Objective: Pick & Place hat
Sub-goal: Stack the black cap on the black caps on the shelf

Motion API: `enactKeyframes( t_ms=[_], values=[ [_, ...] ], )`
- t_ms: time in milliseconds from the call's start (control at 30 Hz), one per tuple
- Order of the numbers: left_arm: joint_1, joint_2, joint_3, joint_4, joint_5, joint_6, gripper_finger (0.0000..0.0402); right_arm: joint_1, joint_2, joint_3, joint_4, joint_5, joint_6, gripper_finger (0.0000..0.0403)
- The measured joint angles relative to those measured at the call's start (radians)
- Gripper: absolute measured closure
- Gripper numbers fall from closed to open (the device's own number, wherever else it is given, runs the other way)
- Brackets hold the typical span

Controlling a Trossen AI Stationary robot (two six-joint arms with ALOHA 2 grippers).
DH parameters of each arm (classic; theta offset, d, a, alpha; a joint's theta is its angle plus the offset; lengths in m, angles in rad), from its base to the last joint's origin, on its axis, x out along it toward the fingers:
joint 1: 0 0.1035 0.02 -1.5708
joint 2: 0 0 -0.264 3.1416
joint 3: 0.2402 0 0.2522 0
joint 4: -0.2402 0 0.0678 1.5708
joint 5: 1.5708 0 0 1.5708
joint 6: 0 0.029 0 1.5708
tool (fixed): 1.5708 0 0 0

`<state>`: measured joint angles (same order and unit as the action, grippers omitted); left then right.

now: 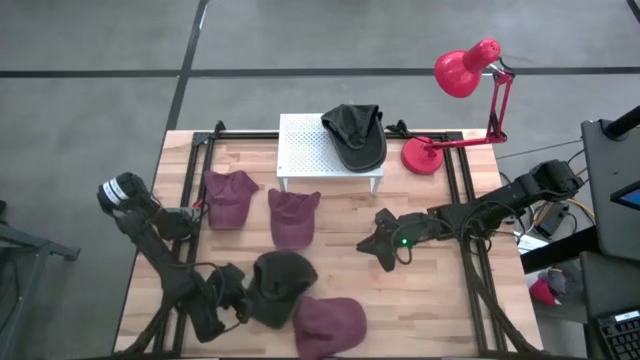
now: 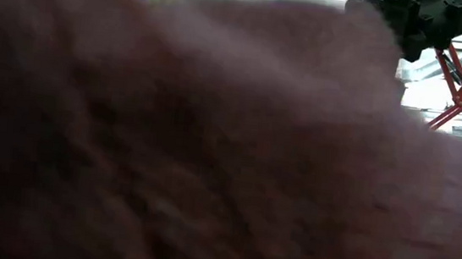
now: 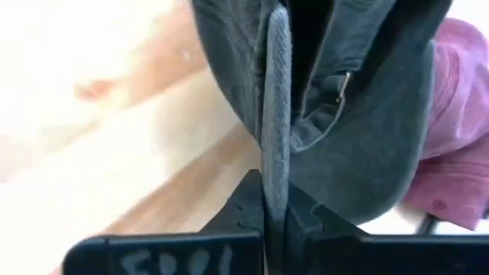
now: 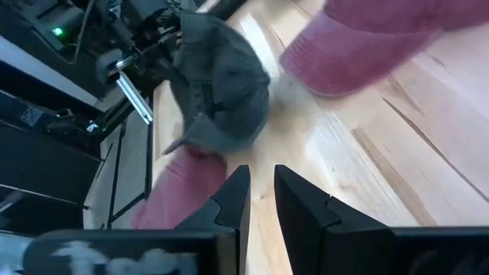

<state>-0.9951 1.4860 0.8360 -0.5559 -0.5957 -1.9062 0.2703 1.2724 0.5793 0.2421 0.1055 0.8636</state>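
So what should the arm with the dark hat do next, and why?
Probably lift it. The left tool is shut on the dark hat by its brim, near the table's front edge; another dark hat already sits on the white stand.

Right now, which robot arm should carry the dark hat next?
The left. Its jaws are already shut on the brim of the dark hat at the table's near edge, as the left wrist view shows. The right gripper hangs mid-table, its jaws holding nothing.
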Motion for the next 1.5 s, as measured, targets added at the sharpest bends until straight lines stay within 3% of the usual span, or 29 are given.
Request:
enactKeyframes(
  t_ms=[167,300,533,733,933,1200,1367,1500],
  values=[
    [0.012,0.000,0.119,-0.232,-0.026,0.000,0.0392,0.000,0.000,0.000,0.054,0.000,-0.036,0.0342],
    [0.027,0.000,0.200,-0.351,-0.110,-0.002,0.0393,0.000,0.000,0.000,0.101,0.001,-0.059,0.0343],
    [0.082,0.000,0.292,-0.443,-0.383,0.011,0.0384,0.000,0.000,0.000,0.191,0.001,-0.059,0.0344],
    [0.192,0.000,0.316,-0.443,-0.615,0.033,0.0387,0.000,0.000,0.000,0.248,0.001,-0.065,0.0335],
    [0.329,0.001,0.316,-0.280,-0.727,0.117,0.0384,0.001,0.000,0.000,0.263,0.046,-0.163,0.0340],
    [0.451,0.003,0.316,0.067,-0.747,0.441,0.0385,0.018,0.000,0.030,0.266,0.305,-0.316,0.0348],
    [0.487,0.003,0.316,0.201,-0.758,0.609,0.0383,0.018,0.000,0.063,0.266,0.314,-0.389,0.0334],
    [0.507,0.003,0.316,0.287,-0.760,0.657,0.0384,0.018,0.007,0.084,0.263,0.317,-0.423,0.0316]
  ],
)
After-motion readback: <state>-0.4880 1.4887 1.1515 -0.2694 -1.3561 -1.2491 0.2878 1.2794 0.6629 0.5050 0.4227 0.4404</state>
